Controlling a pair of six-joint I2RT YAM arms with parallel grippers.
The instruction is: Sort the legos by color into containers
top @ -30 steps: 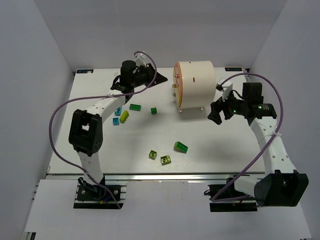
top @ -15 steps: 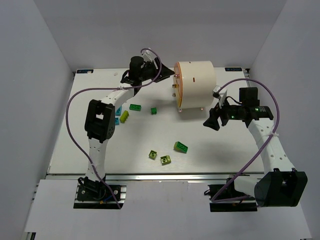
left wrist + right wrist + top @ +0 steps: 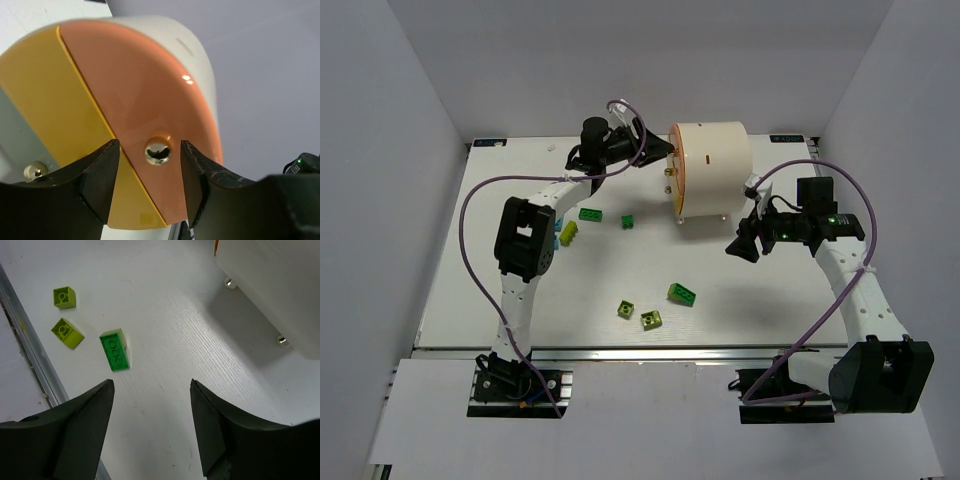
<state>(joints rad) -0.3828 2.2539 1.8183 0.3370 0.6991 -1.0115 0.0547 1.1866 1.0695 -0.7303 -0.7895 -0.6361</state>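
The cream-white drum container (image 3: pixel 712 168) lies on its side at the back of the table. Its end face (image 3: pixel 125 100) shows orange and yellow panels with a brass knob (image 3: pixel 157 152). My left gripper (image 3: pixel 658 152) is at that end, open, one jaw on each side of the knob (image 3: pixel 150 149) without touching it. My right gripper (image 3: pixel 744 245) hovers open and empty over the table (image 3: pixel 151 385), front right of the drum. Legos lie loose: green ones (image 3: pixel 590 214) (image 3: pixel 629 221) (image 3: pixel 682 294), lime ones (image 3: pixel 568 232) (image 3: pixel 626 310) (image 3: pixel 651 320). The right wrist view shows the green brick (image 3: pixel 115 350) and two lime ones (image 3: pixel 64 296) (image 3: pixel 67 333).
The drum's underside with two brass feet (image 3: pixel 229 283) (image 3: pixel 283 340) stands at the right wrist view's upper right. A metal rail (image 3: pixel 30 365) runs along the table's near edge. Grey walls enclose the table on three sides. A teal brick (image 3: pixel 558 216) peeks out beside the left arm.
My left arm has swung right to the drum's end face and its gripper has opened around the knob. My right gripper has drawn slightly left, away from the drum, its jaws a little narrower.
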